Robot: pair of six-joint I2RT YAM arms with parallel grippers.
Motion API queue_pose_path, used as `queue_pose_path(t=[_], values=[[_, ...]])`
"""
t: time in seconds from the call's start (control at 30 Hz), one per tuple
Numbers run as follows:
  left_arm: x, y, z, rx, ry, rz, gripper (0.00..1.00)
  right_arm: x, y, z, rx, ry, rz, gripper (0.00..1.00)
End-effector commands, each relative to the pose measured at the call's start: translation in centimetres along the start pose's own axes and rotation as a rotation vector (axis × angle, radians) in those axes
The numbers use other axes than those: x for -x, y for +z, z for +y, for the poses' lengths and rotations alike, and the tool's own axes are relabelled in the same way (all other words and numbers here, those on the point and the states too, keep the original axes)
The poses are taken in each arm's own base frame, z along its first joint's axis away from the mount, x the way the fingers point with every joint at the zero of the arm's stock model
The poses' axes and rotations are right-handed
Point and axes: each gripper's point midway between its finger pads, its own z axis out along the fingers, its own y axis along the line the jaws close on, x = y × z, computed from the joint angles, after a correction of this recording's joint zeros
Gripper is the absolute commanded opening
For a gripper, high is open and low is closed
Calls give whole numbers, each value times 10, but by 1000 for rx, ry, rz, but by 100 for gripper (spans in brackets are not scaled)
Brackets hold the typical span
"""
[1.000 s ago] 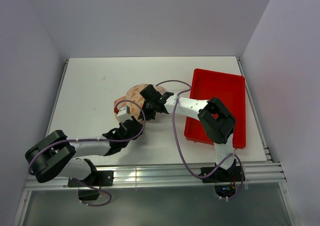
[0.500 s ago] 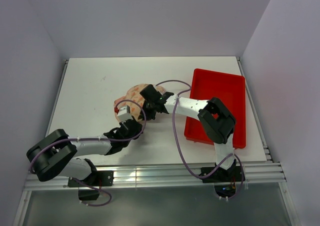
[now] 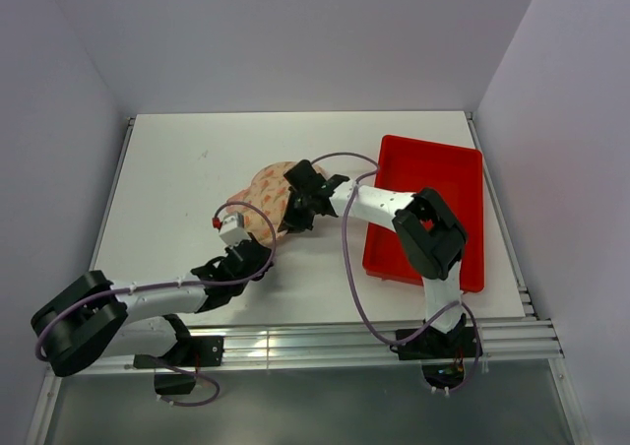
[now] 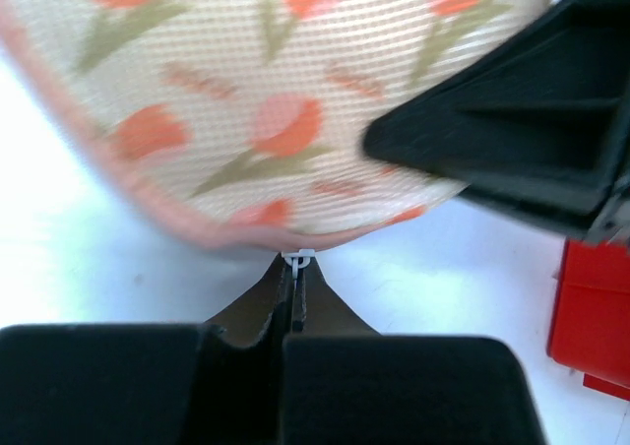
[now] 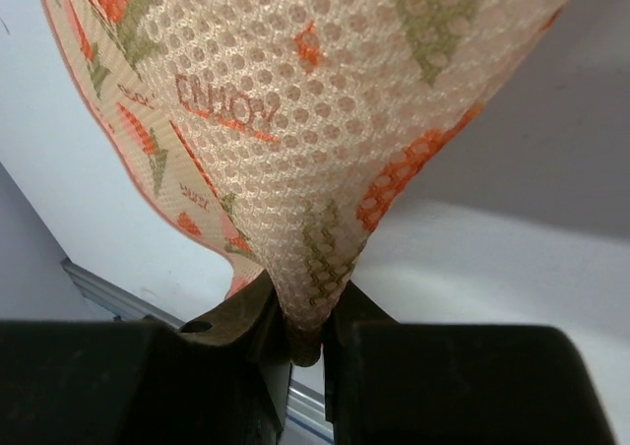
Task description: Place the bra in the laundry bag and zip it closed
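Observation:
The laundry bag [image 3: 266, 191], cream-pink with orange tulip print, lies mid-table and looks closed. My left gripper [image 3: 258, 248] is at its near edge, shut on the small white zipper pull [image 4: 297, 259] at the pink zipper seam. The bag fills the top of the left wrist view [image 4: 276, 100]. My right gripper [image 3: 295, 217] is at the bag's right side, shut on a pinched fold of the bag's mesh fabric [image 5: 307, 307] and lifting it. The bra is not in view.
A red plastic tray [image 3: 433, 184] stands on the right of the table, under the right forearm; a corner of it shows in the left wrist view [image 4: 591, 317]. White walls enclose the table on three sides.
My left arm has drawn back toward the near left, its gripper still at the bag's near edge. The right gripper shifted slightly right. More of the bag's left lobe shows.

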Motion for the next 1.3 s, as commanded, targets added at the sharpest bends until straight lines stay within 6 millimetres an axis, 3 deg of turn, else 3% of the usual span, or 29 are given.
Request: queue_pose_path(t=[0.0, 0.27, 0.3, 0.33, 0.4, 0.47, 0.57, 0.6, 0.63, 0.7, 0.77, 0.8, 0.83, 0.9, 1.07, 1.1, 1.13, 1.17, 1.27], values=[[5, -7, 26, 85, -35, -27, 0, 20, 2, -26, -76, -69, 0, 0], [4, -14, 58, 182, -122, -21, 0, 37, 5, -35, -111, -192, 15, 0], [4, -15, 67, 210, -135, -20, 0, 44, 4, -31, -107, -204, 3, 0], [2, -16, 75, 227, -150, -15, 0, 48, 7, -40, -141, -206, 9, 0], [3, -18, 80, 229, -195, -17, 0, 62, 5, -36, -153, -248, -14, 0], [1, -22, 89, 248, -203, -17, 0, 74, 9, -50, -202, -254, -20, 0], [2, -26, 92, 242, -209, -25, 0, 89, 14, -44, -182, -263, -16, 0], [2, -26, 91, 235, -207, -23, 0, 99, 12, -29, -153, -275, -36, 3], [1, -26, 89, 225, -206, -17, 0, 95, 18, -32, -169, -281, -6, 8], [6, -23, 76, 171, -190, -26, 0, 99, 18, -20, -154, -297, -11, 25], [9, -20, 63, 131, -168, -23, 0, 98, 13, -17, -156, -299, -23, 38], [10, -18, 58, 116, -158, -19, 0, 94, 12, -22, -168, -293, -17, 49], [14, -16, 50, 98, -155, -22, 0, 97, 1, -13, -134, -293, -48, 53], [11, -11, 41, 75, -125, -5, 0, 88, -10, -13, -110, -273, -48, 61], [13, 0, 24, 50, -100, 10, 0, 75, -31, -8, -53, -220, -60, 64], [13, 1, 21, 41, -101, 12, 0, 62, -28, -18, -59, -203, -35, 64], [14, 1, 16, 26, -105, 10, 0, 57, -38, -1, 13, -209, -51, 64], [15, 2, 13, 17, -99, 12, 0, 44, -34, -10, 4, -182, -26, 64], [16, 3, 4, -8, -74, 20, 0, 23, -38, 2, 56, -166, -21, 64]])
